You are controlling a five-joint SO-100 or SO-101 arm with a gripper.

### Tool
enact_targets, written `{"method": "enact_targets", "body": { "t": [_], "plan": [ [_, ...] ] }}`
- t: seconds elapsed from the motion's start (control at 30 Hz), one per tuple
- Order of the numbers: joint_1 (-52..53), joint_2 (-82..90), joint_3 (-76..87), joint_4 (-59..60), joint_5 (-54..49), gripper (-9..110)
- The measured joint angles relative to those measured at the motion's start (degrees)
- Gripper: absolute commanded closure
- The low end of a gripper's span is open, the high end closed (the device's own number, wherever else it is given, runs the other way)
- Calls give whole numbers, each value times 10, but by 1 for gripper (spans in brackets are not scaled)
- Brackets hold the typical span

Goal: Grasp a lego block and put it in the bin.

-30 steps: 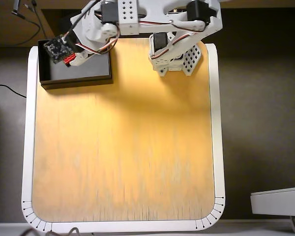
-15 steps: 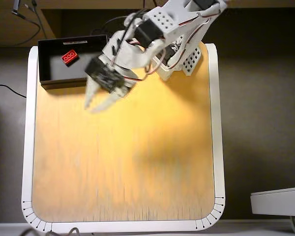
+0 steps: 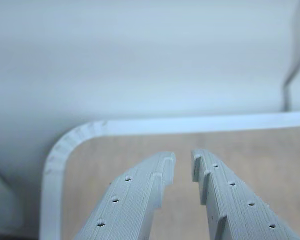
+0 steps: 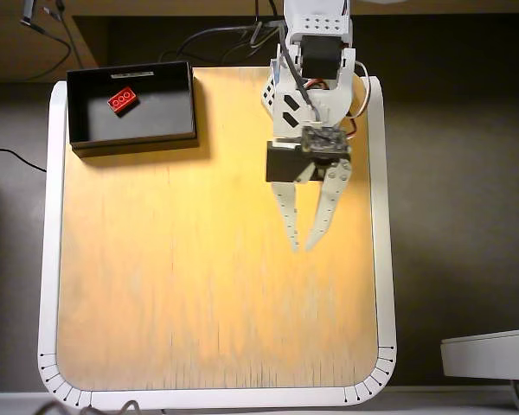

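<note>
The red lego block [image 4: 123, 100] lies inside the black bin [image 4: 160, 112], in its left half, at the table's top left corner in the overhead view. My gripper [image 4: 303, 247] hangs over the right middle of the table, far from the bin, pointing toward the lower edge. Its jaws stand nearly together with only a narrow gap and hold nothing. In the wrist view the gripper [image 3: 183, 161] points at bare wood near the table's rounded white corner. Block and bin are out of the wrist view.
The table is a light wooden board with a white rim [image 4: 382, 259]. Cables [image 4: 216, 35] run behind the arm's base at the top. A white object [image 4: 489, 353] sits off the table at the lower right.
</note>
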Motion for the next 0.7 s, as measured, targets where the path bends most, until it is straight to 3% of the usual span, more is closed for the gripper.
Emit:
{"method": "enact_targets", "body": {
  "t": [0.7],
  "plan": [
    [-73,272,363,-121,11,101]
  ]
}}
